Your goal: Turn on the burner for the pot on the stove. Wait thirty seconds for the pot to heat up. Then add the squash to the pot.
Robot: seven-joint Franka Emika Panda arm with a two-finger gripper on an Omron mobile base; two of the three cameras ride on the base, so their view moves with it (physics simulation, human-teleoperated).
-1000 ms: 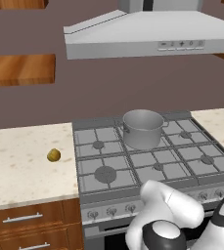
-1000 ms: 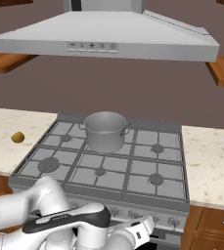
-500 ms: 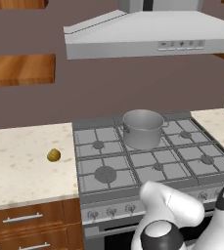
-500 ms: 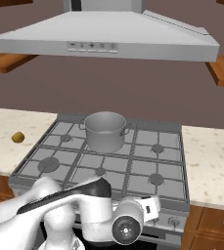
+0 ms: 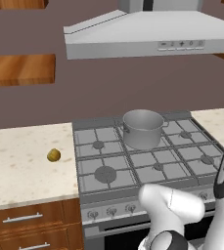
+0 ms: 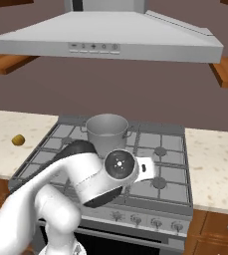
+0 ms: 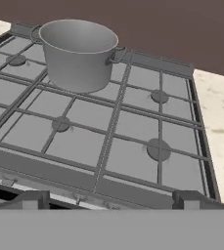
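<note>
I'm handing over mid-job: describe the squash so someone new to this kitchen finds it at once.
Start at the wide grey stove under the range hood, then look to the pale speckled counter on its left. The squash lies there alone, clear of the stove edge: small, rounded and yellow-olive, far smaller than the grey metal pot.

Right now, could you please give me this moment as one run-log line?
gripper: open, empty | pot: rear middle burner of stove | squash: on counter

The pot (image 6: pixel 106 134) stands on the back middle of the stove (image 6: pixel 170 164). The squash (image 6: pixel 18 140) lies on the left worktop (image 6: pixel 6 129), well apart. The arm (image 6: pixel 80 179) bends across the stove's front.
</note>
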